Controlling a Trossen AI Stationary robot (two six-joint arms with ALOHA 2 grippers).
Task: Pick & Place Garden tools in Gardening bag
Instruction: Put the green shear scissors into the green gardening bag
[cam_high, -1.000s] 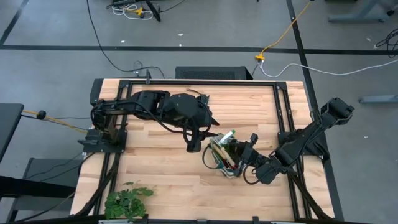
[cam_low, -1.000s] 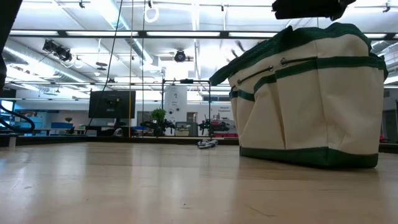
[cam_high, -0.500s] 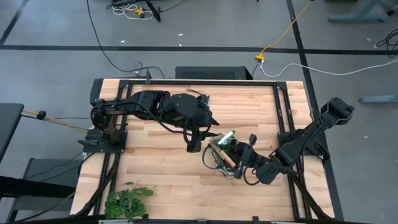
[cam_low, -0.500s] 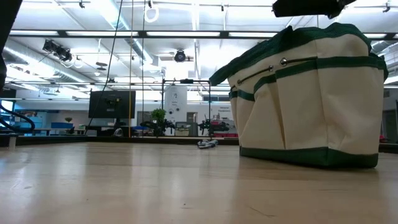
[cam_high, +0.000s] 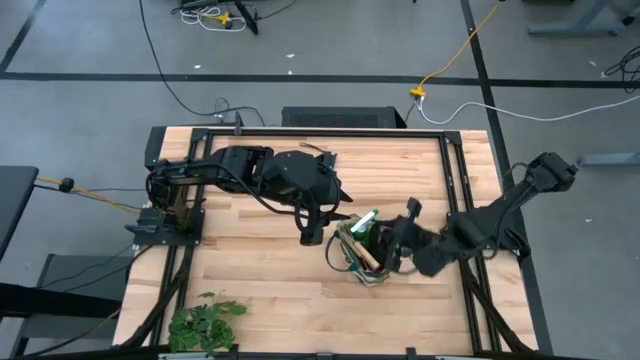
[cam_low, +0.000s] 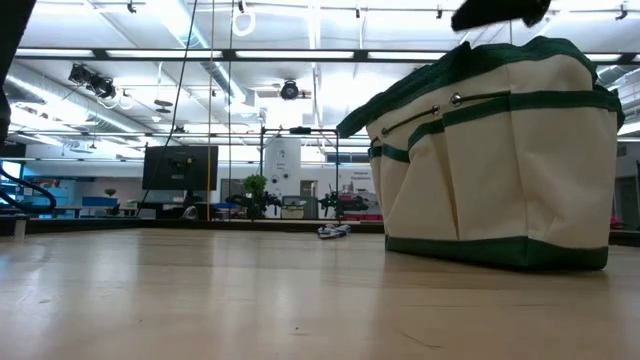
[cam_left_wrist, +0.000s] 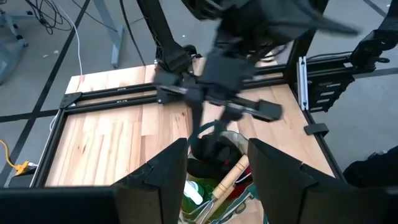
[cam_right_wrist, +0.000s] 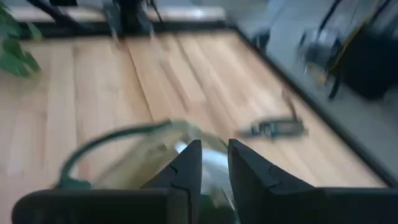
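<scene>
My right gripper (cam_high: 397, 243) hangs narrow over the gardening bag (cam_high: 360, 250) mid-table, left gripper (cam_high: 311, 233) half-open beside its rim, so I'd lift straight to avoid snagging handles.

The high view looks straight down on the whole surface (cam_high: 260, 270). The low view sits at surface height, close to the bag (cam_low: 500, 160) at frame right. Both wrist views look down onto that bag from close above.
</scene>
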